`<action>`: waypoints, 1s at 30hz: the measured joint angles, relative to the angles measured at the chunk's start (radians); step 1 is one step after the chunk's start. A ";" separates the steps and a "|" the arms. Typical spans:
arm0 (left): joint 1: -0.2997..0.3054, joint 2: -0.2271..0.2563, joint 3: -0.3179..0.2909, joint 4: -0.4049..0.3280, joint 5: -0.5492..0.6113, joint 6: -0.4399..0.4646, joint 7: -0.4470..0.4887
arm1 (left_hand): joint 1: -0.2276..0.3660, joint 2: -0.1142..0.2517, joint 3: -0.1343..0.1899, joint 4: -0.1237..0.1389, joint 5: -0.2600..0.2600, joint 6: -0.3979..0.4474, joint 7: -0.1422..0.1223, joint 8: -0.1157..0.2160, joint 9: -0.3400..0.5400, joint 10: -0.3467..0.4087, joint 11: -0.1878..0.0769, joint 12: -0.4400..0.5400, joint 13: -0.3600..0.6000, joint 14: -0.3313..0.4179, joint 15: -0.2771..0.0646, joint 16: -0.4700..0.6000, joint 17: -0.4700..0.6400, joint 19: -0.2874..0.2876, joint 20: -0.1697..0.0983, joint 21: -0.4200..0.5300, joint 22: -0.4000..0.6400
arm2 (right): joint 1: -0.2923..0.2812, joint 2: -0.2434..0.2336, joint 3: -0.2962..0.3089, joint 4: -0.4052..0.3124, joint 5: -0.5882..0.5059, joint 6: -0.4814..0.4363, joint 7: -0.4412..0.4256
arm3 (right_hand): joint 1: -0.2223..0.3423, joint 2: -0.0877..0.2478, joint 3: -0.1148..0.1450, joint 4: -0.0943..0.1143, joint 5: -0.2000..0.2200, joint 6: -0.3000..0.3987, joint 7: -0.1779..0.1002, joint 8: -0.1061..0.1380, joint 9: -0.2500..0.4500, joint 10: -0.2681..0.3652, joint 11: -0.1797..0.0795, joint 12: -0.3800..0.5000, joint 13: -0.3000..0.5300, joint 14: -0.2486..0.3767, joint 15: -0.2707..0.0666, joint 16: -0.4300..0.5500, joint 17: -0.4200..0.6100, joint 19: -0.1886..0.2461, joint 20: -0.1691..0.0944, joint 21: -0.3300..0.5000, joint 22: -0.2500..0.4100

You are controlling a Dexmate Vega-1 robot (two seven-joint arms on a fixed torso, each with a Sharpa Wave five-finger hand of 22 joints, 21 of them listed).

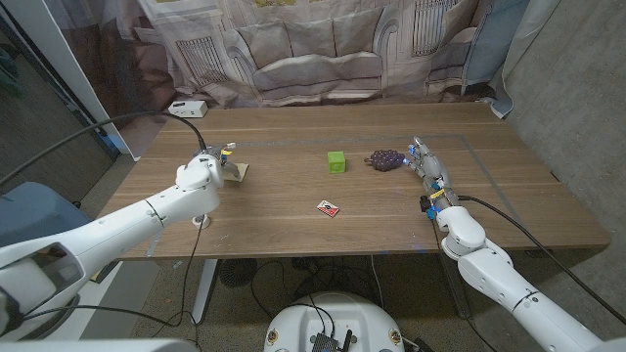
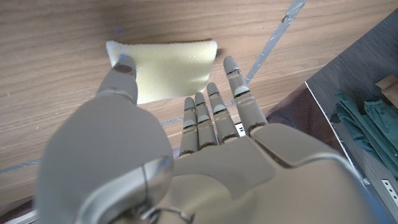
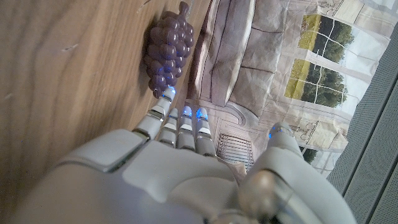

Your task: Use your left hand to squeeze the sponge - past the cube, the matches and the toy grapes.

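Note:
The pale yellow sponge (image 1: 236, 172) lies on the wooden table's left side, and my left hand (image 1: 201, 177) is right at its near-left edge. In the left wrist view the sponge (image 2: 166, 64) lies just beyond my left hand (image 2: 186, 162); the thumb tip overlaps one corner, the straight fingers (image 2: 219, 107) reach its other edge, and nothing is gripped. To the right stand the green cube (image 1: 336, 161), the purple toy grapes (image 1: 384, 158) and the matches (image 1: 329, 207). My right hand (image 1: 429, 174) stands just right of the grapes (image 3: 168, 43), its fingers apart and holding nothing.
A small white box (image 1: 185, 108) sits at the table's back left corner. A thin taped line (image 2: 273, 38) runs across the wood next to the sponge. The table's left edge (image 1: 147, 210) is close to my left forearm. A printed sofa backdrop hangs behind the table.

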 measured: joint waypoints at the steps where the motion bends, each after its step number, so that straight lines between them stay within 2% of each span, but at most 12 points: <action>1: -0.002 -0.002 0.002 0.004 -0.002 0.000 0.001 | 0.007 0.007 0.000 0.000 0.000 0.000 0.000 0.000 0.000 0.003 0.001 0.001 0.000 0.001 -0.001 0.000 0.000 0.003 -0.001 0.000 0.000 | 0.001 0.000 0.000 0.000 0.000 -0.001 0.000 | 0.000 0.000 0.000 0.000 0.000 0.000 0.000 0.000 0.000 0.000 0.000 0.000 0.000 0.000 0.000 0.000 0.000 0.000 0.000 0.000 0.000; 8: -0.013 -0.013 0.012 0.023 -0.021 -0.004 0.007 | 0.022 0.022 0.003 -0.003 0.000 0.043 -0.005 0.011 0.000 0.038 -0.006 0.011 -0.002 0.033 -0.018 0.007 0.003 0.027 -0.022 0.000 0.000 | 0.005 -0.001 -0.002 0.005 0.003 -0.005 0.003 | 0.000 0.000 0.000 0.000 0.000 0.000 0.000 0.000 0.000 0.000 0.000 0.000 0.000 0.000 0.000 0.000 0.000 0.000 0.000 -0.008 0.000; 15: -0.027 -0.022 0.025 0.039 -0.032 -0.006 0.007 | 0.065 0.044 0.014 -0.014 -0.005 0.084 -0.002 0.018 -0.001 0.081 -0.011 0.021 -0.002 0.069 -0.029 0.015 0.002 0.053 -0.048 0.004 0.000 | 0.009 -0.001 -0.003 0.009 0.007 -0.005 0.006 | 0.000 0.000 0.000 0.000 0.000 0.000 0.000 0.000 0.000 0.000 0.000 0.000 0.000 0.000 0.000 0.000 0.000 0.000 0.000 -0.008 0.000; 25: -0.043 -0.033 0.040 0.056 -0.044 -0.007 0.008 | 0.170 0.091 0.054 -0.034 -0.007 0.143 -0.003 0.023 0.000 0.133 -0.012 0.029 -0.001 0.130 -0.044 0.015 0.000 0.093 -0.088 0.004 0.000 | 0.011 -0.001 -0.004 0.014 0.011 -0.005 0.009 | 0.000 0.000 0.000 0.000 0.000 0.000 0.000 0.000 0.000 0.000 0.000 0.000 0.000 0.000 0.000 0.000 0.000 0.000 0.000 -0.008 0.000; 30: -0.049 -0.040 0.043 0.061 -0.050 -0.007 0.011 | 0.217 0.112 0.076 -0.037 -0.003 0.154 0.007 0.023 0.000 0.149 -0.007 0.029 -0.001 0.151 -0.041 0.015 -0.001 0.110 -0.105 0.004 0.000 | 0.012 0.000 -0.004 0.015 0.012 -0.004 0.009 | 0.000 0.000 0.000 0.000 0.000 0.000 0.000 0.000 0.000 0.000 0.000 0.000 0.000 0.005 -0.005 0.000 0.000 0.000 0.000 -0.008 0.000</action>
